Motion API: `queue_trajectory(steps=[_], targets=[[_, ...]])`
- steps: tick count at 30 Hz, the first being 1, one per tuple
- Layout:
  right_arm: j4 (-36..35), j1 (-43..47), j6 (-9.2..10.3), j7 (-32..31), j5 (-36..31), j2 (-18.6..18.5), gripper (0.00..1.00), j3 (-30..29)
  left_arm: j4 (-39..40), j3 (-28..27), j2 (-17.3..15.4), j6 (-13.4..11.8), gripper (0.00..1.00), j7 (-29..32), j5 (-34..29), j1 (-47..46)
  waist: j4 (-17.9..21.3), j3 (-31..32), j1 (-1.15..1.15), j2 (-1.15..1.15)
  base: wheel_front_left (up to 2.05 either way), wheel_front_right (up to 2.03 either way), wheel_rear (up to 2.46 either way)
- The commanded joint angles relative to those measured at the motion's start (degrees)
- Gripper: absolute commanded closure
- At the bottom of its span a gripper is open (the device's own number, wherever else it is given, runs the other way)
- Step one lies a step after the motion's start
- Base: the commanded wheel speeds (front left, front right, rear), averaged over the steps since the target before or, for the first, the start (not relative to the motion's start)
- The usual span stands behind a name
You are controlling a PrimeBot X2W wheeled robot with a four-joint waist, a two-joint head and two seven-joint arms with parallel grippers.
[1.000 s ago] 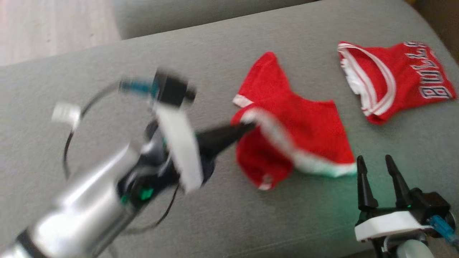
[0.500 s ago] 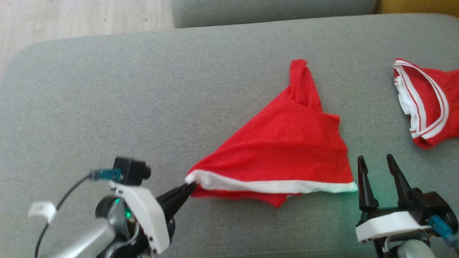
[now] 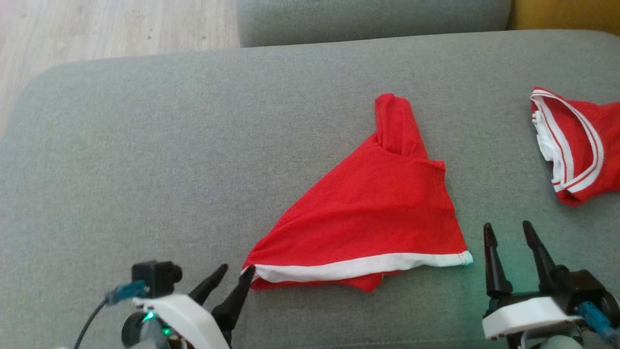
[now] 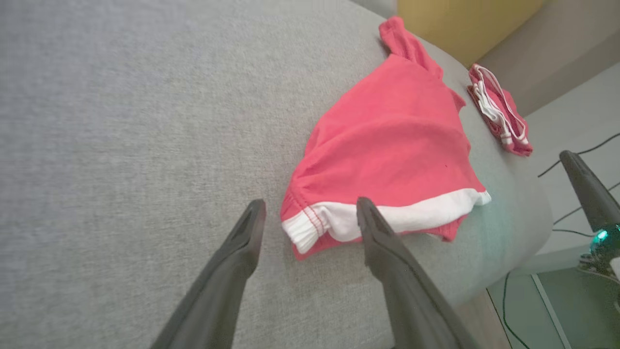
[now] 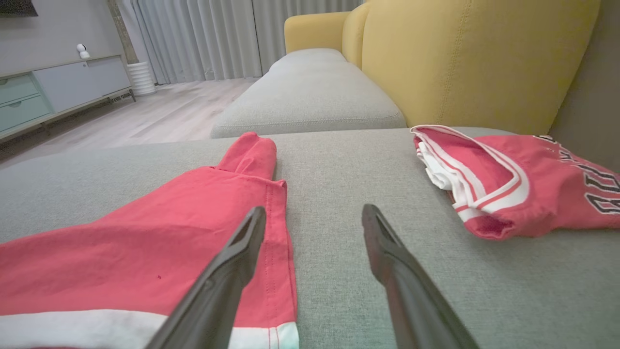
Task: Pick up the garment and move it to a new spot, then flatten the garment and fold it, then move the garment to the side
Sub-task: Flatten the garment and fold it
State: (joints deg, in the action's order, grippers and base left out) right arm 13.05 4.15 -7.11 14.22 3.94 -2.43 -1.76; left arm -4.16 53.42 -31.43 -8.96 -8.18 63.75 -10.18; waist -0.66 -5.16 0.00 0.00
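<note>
The garment (image 3: 373, 213) is a pair of red shorts with a white waistband, lying spread in a rough triangle on the grey cushion (image 3: 145, 160). One leg points to the far side. My left gripper (image 3: 237, 269) stands open at the near left, one fingertip touching the waistband's left corner; in the left wrist view the garment (image 4: 387, 145) has that corner lying between the fingers of the left gripper (image 4: 310, 203). My right gripper (image 3: 506, 225) is open just right of the waistband's other end. In the right wrist view the right gripper (image 5: 314, 209) hovers just right of the garment's (image 5: 145, 242) right edge.
A folded red jersey (image 3: 576, 145) with white trim lies at the far right of the cushion. Behind stand a second grey cushion (image 3: 373, 19) and a yellow backrest (image 5: 474, 58). Wooden floor (image 3: 97, 29) lies beyond the left edge. The cushion's near edge runs just below both grippers.
The left gripper dragged the waistband corner toward the near left, spreading the shorts out, then opened and let it go. The right gripper stayed put. The head camera also shifted.
</note>
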Motion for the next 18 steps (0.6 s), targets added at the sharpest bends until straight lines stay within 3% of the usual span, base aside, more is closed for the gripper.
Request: queue_trajectory(steps=[1, 7, 11, 14, 18], targets=[[-2.2, -0.8, -0.37, 0.8, -0.6, -0.4, 0.0, 0.7, 2.0, -3.0, -0.8, -1.5, 0.0, -2.8, -1.2, -0.1, 0.3, 0.5, 0.0, 0.0, 0.0, 0.0, 0.0], [-3.3, 0.6, -0.37, 0.8, -1.0, -0.4, 0.0, -2.1, 4.8, -7.4, 1.8, -7.4, 0.0, -6.5, -5.5, 4.4, 0.2, 1.9, 0.0, 0.0, 0.0, 0.0, 0.0], [-3.5, 2.1, -0.37, 0.8, -1.0, -0.4, 0.0, -3.8, 6.3, -14.2, 5.8, -10.3, 0.0, -6.8, -14.9, 8.5, -0.7, 2.9, 0.0, 0.0, 0.0, 0.0, 0.0], [-3.1, 3.2, -0.37, 0.8, -0.9, -0.4, 0.0, -4.4, 6.2, -19.3, 9.7, -10.8, 0.0, -6.8, -22.7, 12.2, -1.2, 3.9, 0.0, 0.0, 0.0, 0.0, 0.0], [-1.6, 4.2, -0.37, 0.8, -0.5, -0.4, 0.0, -4.4, 4.8, -25.3, 14.5, -8.8, 0.0, -6.8, -31.5, 17.2, -1.7, 5.2, 0.0, 0.0, 0.0, 0.0, 0.0]])
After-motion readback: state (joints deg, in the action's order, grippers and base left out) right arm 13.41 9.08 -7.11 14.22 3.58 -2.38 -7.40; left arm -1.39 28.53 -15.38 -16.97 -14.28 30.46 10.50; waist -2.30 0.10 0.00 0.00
